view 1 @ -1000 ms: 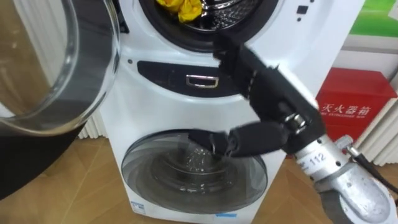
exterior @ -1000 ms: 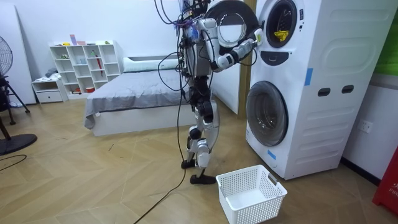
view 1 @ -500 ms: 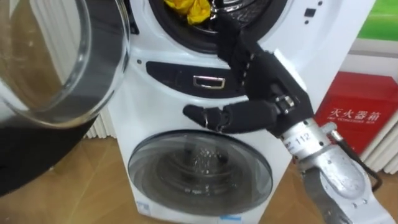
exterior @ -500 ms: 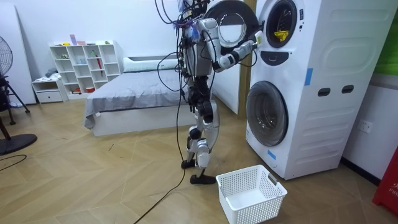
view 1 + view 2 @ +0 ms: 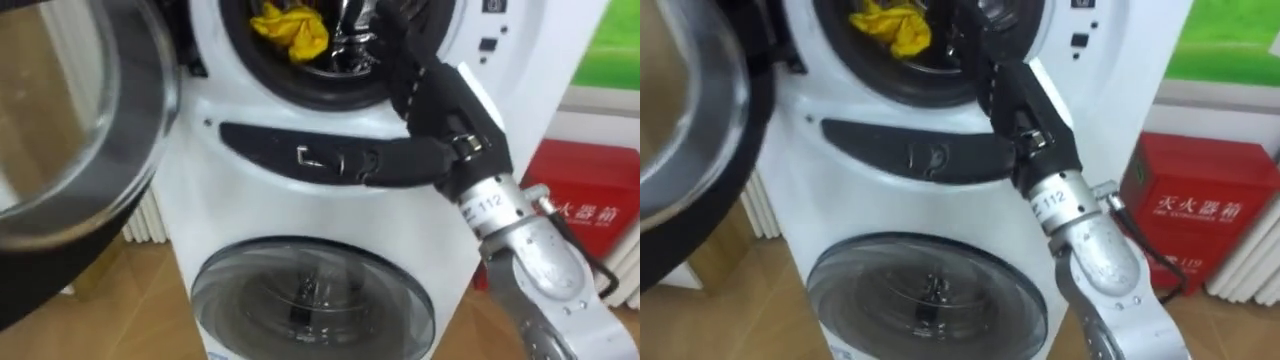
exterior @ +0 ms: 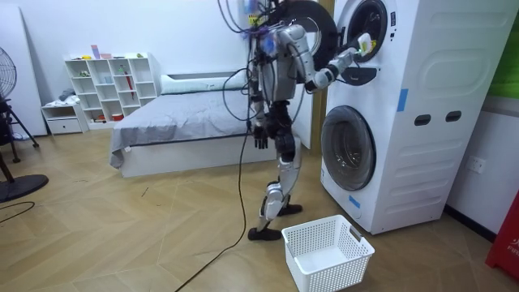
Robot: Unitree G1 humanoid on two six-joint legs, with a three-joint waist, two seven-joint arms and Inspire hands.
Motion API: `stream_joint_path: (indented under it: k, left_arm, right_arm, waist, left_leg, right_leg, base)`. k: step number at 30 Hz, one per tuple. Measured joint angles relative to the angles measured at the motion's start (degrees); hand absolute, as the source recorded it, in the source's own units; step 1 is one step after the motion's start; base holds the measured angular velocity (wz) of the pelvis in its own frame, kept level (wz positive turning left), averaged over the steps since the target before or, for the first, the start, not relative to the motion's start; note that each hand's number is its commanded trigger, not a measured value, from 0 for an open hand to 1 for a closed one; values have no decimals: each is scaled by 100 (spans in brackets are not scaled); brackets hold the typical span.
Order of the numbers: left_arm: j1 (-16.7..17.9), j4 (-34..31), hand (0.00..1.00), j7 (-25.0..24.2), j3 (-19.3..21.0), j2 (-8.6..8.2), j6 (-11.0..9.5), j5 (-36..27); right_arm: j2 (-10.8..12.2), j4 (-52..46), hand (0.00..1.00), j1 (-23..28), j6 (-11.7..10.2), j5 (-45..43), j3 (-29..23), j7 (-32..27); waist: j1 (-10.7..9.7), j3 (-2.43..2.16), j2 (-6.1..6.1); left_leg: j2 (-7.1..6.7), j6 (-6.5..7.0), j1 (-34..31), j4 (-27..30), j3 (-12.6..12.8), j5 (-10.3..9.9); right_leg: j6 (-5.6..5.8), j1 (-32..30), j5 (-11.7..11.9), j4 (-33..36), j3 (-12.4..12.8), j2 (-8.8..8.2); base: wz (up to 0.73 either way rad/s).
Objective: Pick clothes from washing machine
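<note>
My robot's right hand (image 5: 435,105) was up at the mouth of the upper washing machine (image 6: 409,49). It was open: the fingers reached straight up over the lower lip of the drum (image 5: 290,92), and the thumb stuck out sideways to my left across the dark panel (image 5: 265,148) just under the opening. It held nothing.

The yellow cloth (image 5: 290,28) lay bunched inside the drum, on the left of the opening. It was near the fingertips but apart from them, with bare metal showing between.

The machine's round glass door (image 5: 85,160) stood swung wide open on the left. Below the panel I saw the closed glass door of the lower washing machine (image 5: 310,295). A red box (image 5: 588,205) stood against the wall to the right of the machines.

In the room view the robot stood upright facing the stacked machines. Its right arm was raised and stretched forward to the upper opening. The left hand (image 6: 259,135) hung down beside its hip, and I could not tell its state from there. A white basket (image 6: 350,264) sat on the wooden floor beside its feet, in front of the lower machine.
</note>
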Motion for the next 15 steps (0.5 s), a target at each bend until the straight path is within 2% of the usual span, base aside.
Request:
stream_joint_path:
  k: [1,2,3,4,5,6,7,8,9,10,11,12,13,14,15]
  left_arm:
    - [-37,-7,0,-14,0,1,-3,-12]
    - [-58,-21,0,-28,15,14,0,-31]
    - [-155,-16,0,-43,45,17,19,-41]
    - [-201,-15,0,-46,48,27,27,-49]
    - [-280,-13,0,-50,107,52,44,-51]
    - [-343,-6,0,-45,180,73,69,-84]
    - [-391,-13,0,-43,184,95,83,-148]
    - [-501,-16,0,-26,183,158,109,-161]
    - [-629,-18,0,24,181,200,134,-170]
    - [-674,-21,0,53,176,213,135,-164]
    - [-714,-71,0,78,163,228,134,-141]
    - [-724,-169,0,108,172,243,127,-142]
    - [-755,-181,0,119,193,253,117,-143]
    - [-852,-188,0,124,211,252,111,-142]
    - [-868,-256,0,141,214,248,75,-144]
  right_arm:
    - [-14,-38,0,2,-6,-23,-3,-25]
    - [-42,-279,0,42,-16,-50,-3,-28]
    - [-122,-461,0,103,-120,-51,-4,-39]
    - [-161,-505,0,150,-207,-44,-4,-40]
    - [-233,-621,0,312,-328,51,25,-4]
    - [-323,-717,0,479,-405,173,103,73]
    - [-367,-780,0,567,-431,188,138,96]
    - [-410,-915,0,758,-521,123,161,113]
    - [-407,-966,0,974,-693,54,161,137]
    - [-395,-973,0,1064,-765,36,159,157]
    - [-393,-977,0,1167,-817,-32,153,227]
    - [-385,-965,0,1180,-816,-118,154,356]
    - [-381,-970,0,1154,-792,-130,156,420]
    - [-386,-961,0,1076,-672,-128,169,491]
    - [-385,-962,0,1053,-581,-139,186,503]
  waist:
    - [-6,18,31]
    - [-70,-9,50]
    - [-157,-13,93]
    - [-175,-11,92]
    - [-170,1,73]
    - [-147,24,100]
    - [-159,30,95]
    - [-236,28,93]
    - [-330,19,126]
    - [-376,10,157]
    - [-441,37,315]
    - [-442,34,403]
    - [-432,46,428]
    - [-444,54,501]
    - [-446,50,521]
  left_leg:
    - [-32,14,-10,31,40,-83]
    - [-123,60,48,-17,134,-220]
    - [-199,133,145,-36,219,-319]
    - [-224,177,178,-14,301,-348]
    - [-275,300,313,48,499,-428]
    - [-316,330,461,67,662,-547]
    - [-338,350,551,37,698,-621]
    - [-382,415,707,13,754,-718]
    - [-371,457,882,-13,757,-828]
    - [-355,460,992,-38,750,-881]
    - [-273,433,1184,-94,595,-980]
    - [-189,353,1287,-143,411,-1069]
    - [-156,348,1303,-164,308,-1072]
    - [-98,328,1305,-210,79,-1063]
    - [-82,286,1328,-285,-197,-1033]
  right_leg:
    - [25,42,-12,8,136,-27]
    - [231,25,-129,104,266,-130]
    - [422,-68,-236,370,300,-235]
    - [484,-106,-269,514,333,-293]
    - [554,-171,-300,860,380,-426]
    - [642,-223,-256,1296,407,-510]
    - [704,-283,-221,1567,397,-549]
    - [810,-426,-148,2094,382,-635]
    - [908,-590,38,2619,393,-678]
    - [925,-666,184,2837,405,-660]
    - [942,-852,501,3294,438,-528]
    - [775,-1100,267,3455,543,-401]
    - [723,-1261,55,3402,568,-328]
    - [619,-1571,-181,3093,581,-199]
    - [607,-1767,-186,2350,571,-114]
  base:
    - [8]
    - [7]
    - [6]
    - [-13]
    - [-42]
    - [-49]
    - [-30]
    - [0]
    - [10]
    - [0]
    - [-34]
    - [-54]
    - [-59]
    - [-33]
    - [-16]
